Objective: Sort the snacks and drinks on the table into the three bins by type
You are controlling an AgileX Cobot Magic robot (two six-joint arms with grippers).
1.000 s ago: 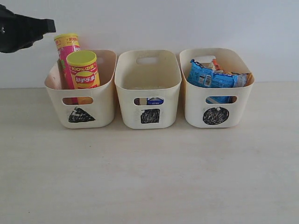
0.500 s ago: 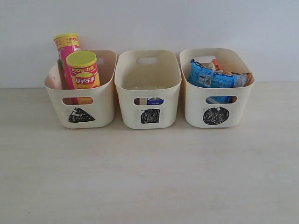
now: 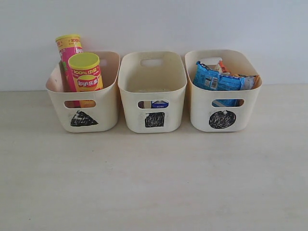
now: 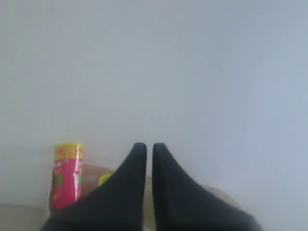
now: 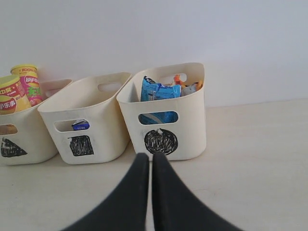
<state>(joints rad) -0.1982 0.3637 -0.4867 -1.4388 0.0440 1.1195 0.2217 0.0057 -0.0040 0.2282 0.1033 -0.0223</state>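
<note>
The triangle bin (image 3: 103,113) on the left holds the pink chip tube (image 3: 69,53) and the yellow-red chip tube (image 3: 85,72), both upright. In the square bin (image 3: 152,96) a blue-and-white carton (image 3: 159,104) shows through the handle slot; the dark purple carton is hidden. The circle bin (image 3: 224,91) holds the blue bag (image 3: 217,80) with the orange bag (image 3: 222,66) behind it. Neither gripper appears in the exterior view. My left gripper (image 4: 149,147) is shut and empty, facing the wall, with the pink tube (image 4: 67,175) beside it. My right gripper (image 5: 150,157) is shut and empty, well above the table in front of the circle bin (image 5: 166,120).
The three bins stand in a row against a white wall (image 3: 154,24). The beige table (image 3: 154,178) stretches in front of them with nothing lying on it.
One second ago the left arm showed at the upper left of the exterior view above the triangle bin. It has withdrawn out of that view. The bins and their contents have not moved.
</note>
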